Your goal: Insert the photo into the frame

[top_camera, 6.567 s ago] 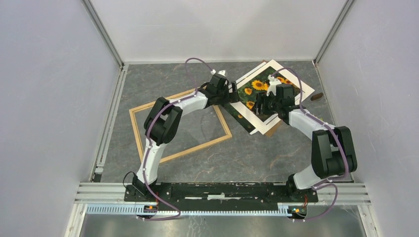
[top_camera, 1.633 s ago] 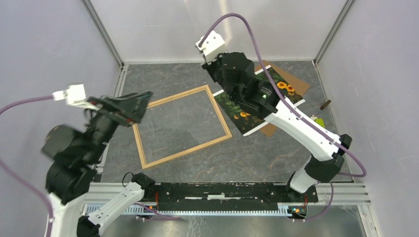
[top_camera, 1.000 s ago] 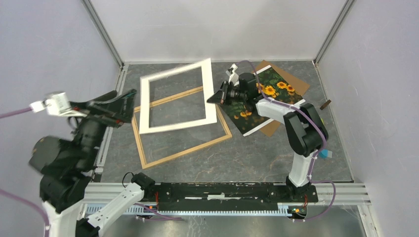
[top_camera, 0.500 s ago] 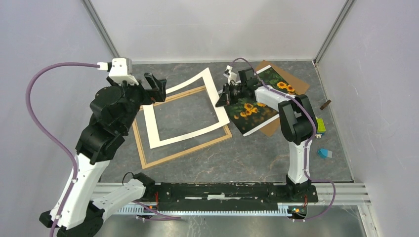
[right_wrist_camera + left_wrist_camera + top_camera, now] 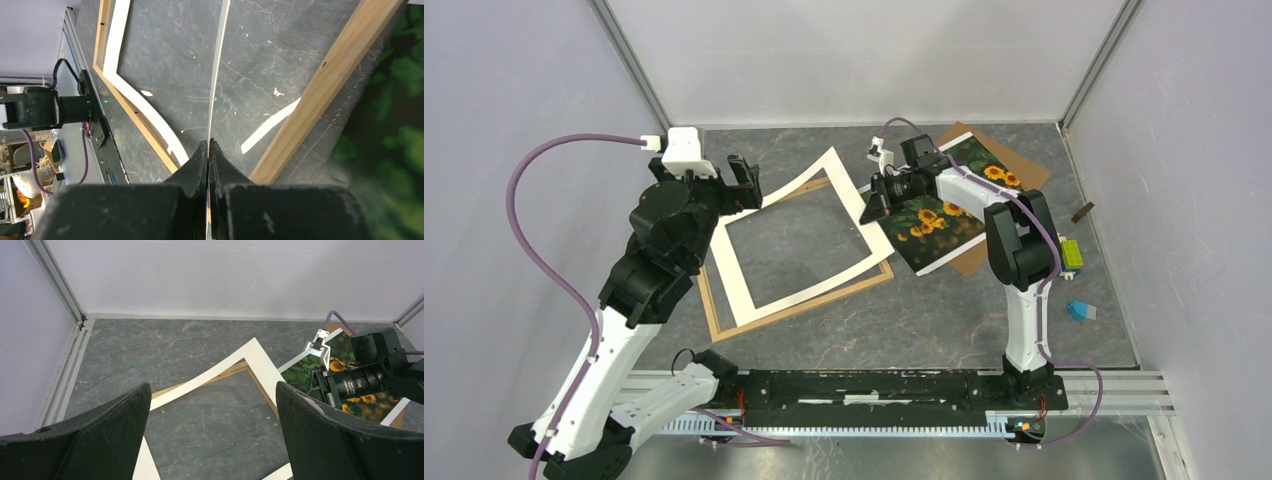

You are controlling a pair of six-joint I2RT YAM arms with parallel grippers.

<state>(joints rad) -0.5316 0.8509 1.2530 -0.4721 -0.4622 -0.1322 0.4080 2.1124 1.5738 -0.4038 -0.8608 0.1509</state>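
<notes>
Your right jaws are shut flat on the thin right-hand edge of the white mat (image 5: 729, 265). The wrist view shows that edge (image 5: 218, 75) running straight out from between the closed tips. A pinch like this is about the only hold a flat card allows, and it keeps that side raised above the frame (image 5: 844, 289) while the rest slopes down across the opening.

Your left jaws are spread wide and hold nothing. They hang over the frame's far left corner with the mat (image 5: 255, 357) well below them, probably ready to steady that corner. From above it is hard to tell whether the mat's low edge rests on the wood or sits just off it.

The photo (image 5: 939, 215) is not in the frame. It lies just to the right of it, face up on the brown backing board (image 5: 972, 262) on the surface (image 5: 924, 310), with your right arm reaching over it.

Judging by this layout, the mat goes in first so the print can sit behind its window, and the print waits where one short reach will fetch it. Square the mat to the frame's corners before you let go, because a skewed mat may catch on the wood.
</notes>
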